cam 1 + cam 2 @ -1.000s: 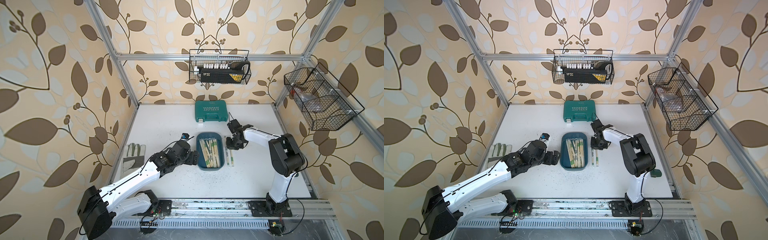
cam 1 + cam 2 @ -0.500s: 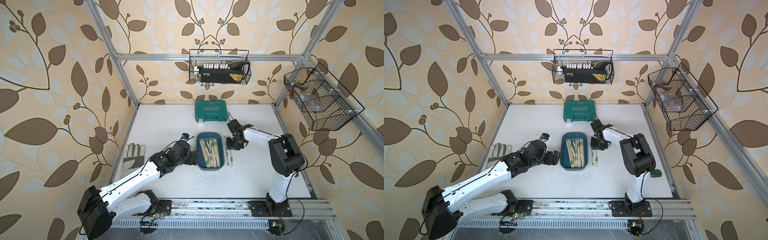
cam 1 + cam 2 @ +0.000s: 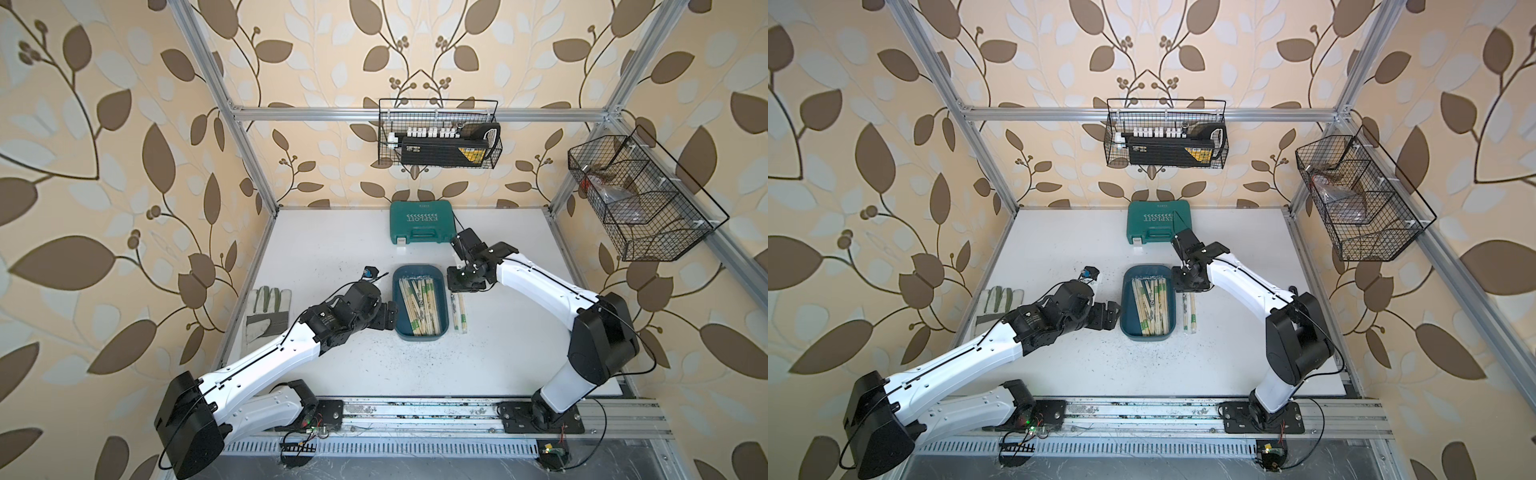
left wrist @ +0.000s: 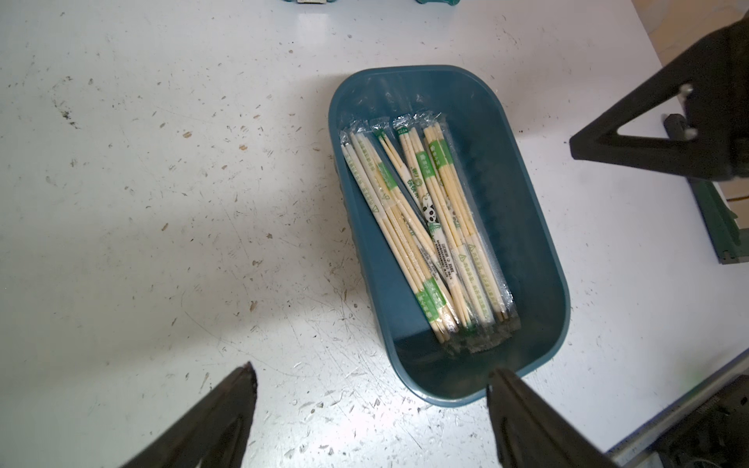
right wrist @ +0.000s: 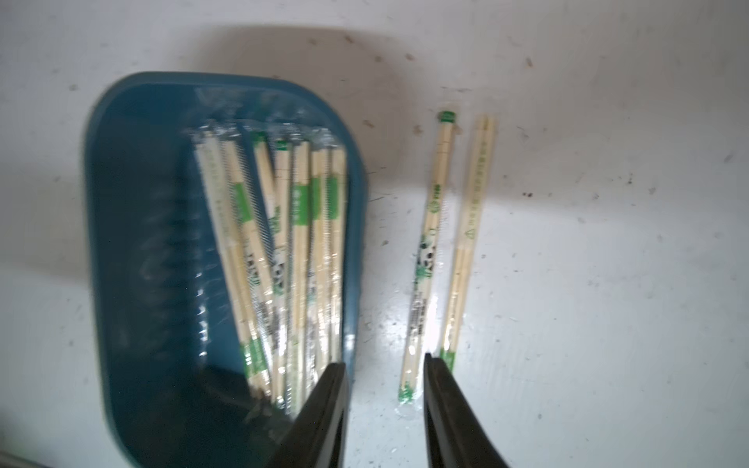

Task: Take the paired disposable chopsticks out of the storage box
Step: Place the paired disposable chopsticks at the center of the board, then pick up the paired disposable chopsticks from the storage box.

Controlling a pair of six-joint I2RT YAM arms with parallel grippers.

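Note:
The storage box (image 3: pixel 419 337) is a dark teal tray in mid-table, seen in both top views. Several paired disposable chopsticks (image 3: pixel 419 305) lie lengthwise in it, also seen in the left wrist view as wrapped chopsticks (image 4: pixel 425 227) inside the box (image 4: pixel 539 227). Two more wrapped pairs (image 3: pixel 459 313) lie on the table just right of the box. My right gripper (image 5: pixel 383 362) hovers open over their far ends; the nearer pair (image 5: pixel 425 259) ends between its fingers, untouched. My left gripper (image 4: pixel 373 372) stands wide open at the box's left side, holding nothing.
A green tool case (image 3: pixel 422 226) sits at the back behind the box. A work glove (image 3: pixel 266 316) lies at the table's left edge. Black wire baskets hang on the back wall (image 3: pixel 440 137) and the right wall (image 3: pixel 640 199).
The right gripper's jaws have parted slightly above the two pairs on the table. The right gripper has risen; the left arm stays where it was.

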